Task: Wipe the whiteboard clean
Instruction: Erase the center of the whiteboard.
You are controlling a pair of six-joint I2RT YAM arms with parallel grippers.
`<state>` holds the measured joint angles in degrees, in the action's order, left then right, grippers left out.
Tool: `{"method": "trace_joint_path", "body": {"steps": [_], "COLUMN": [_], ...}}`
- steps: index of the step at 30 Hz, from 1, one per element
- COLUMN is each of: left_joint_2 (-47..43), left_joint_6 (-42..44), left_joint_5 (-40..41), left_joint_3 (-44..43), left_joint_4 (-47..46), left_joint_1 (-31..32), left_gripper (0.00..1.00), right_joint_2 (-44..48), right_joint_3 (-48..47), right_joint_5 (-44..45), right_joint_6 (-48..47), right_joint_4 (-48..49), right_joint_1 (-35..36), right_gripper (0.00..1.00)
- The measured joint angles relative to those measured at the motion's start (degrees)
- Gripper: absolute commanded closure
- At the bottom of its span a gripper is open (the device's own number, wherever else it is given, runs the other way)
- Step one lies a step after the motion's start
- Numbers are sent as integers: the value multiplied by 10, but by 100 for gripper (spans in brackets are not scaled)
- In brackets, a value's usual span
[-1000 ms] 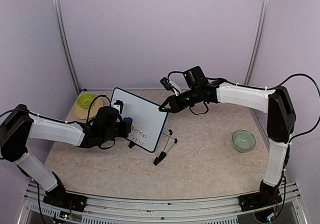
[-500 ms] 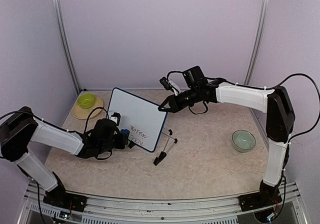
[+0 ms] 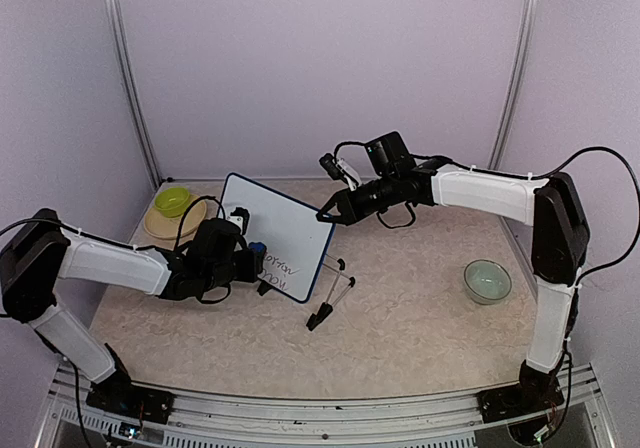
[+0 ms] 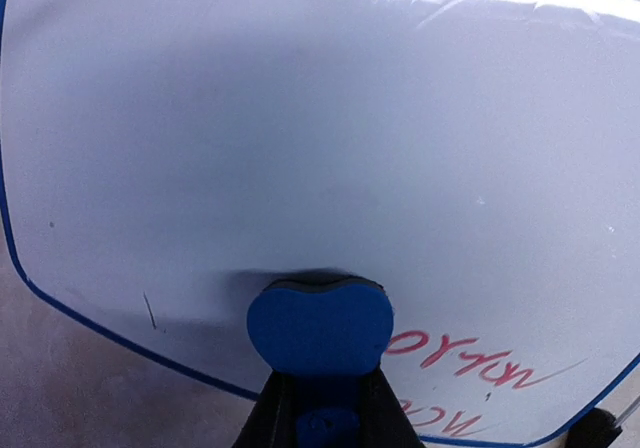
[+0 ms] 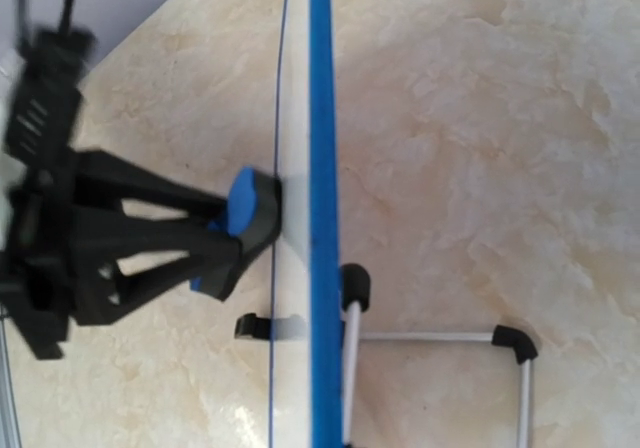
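Left gripper [image 3: 252, 256] slid back up the blue-framed white board [image 3: 285, 220], jaws clamped on a small blue eraser block [image 4: 320, 326]; right gripper [image 3: 326, 215] pinches the board's top corner.

Unreadable red handwriting [image 4: 470, 363] on whiteboard [image 4: 300, 118]

Our left arm [image 3: 110, 263] lies low over the desk's [image 3: 420, 318] left side, elbow bent, its jaws clamped on the blue eraser [image 4: 320, 328]. Our right arm [image 3: 480, 190] rises from the near right corner, folds and reaches left, its jaws pinched on the whiteboard's [image 3: 285, 230] upper corner.
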<state>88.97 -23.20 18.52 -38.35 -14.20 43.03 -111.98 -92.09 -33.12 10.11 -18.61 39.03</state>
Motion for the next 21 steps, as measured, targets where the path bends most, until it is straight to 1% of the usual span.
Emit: {"method": "trace_joint_path", "body": {"steps": [4, 9, 13, 18, 21], "left_joint_2": [0, 0, -2, -1, -1], "left_joint_6": [14, 15, 4, -17, -25], "left_joint_5": [-1, -2, -3, -8, -9], "left_joint_3": [-45, -38, 7, 81, 97], "left_joint_4": [-5, -22, -43, -40, -37], "left_joint_1": [-3, -2, -1, 3, 5], "left_gripper": [89, 89, 89, 89, 89], "right_joint_2": [0, 0, 0, -4, -9], "right_joint_3": [0, 0, 0, -7, -10], "right_joint_5": [2, 1, 0, -6, -8], "right_joint_6": [0, 0, -1, -6, -9], "right_joint_4": [0, 0, 0, 0, 1], "right_joint_1": [0, 0, 0, 0, 0], "right_gripper": [100, 100, 100, 100, 100]}}
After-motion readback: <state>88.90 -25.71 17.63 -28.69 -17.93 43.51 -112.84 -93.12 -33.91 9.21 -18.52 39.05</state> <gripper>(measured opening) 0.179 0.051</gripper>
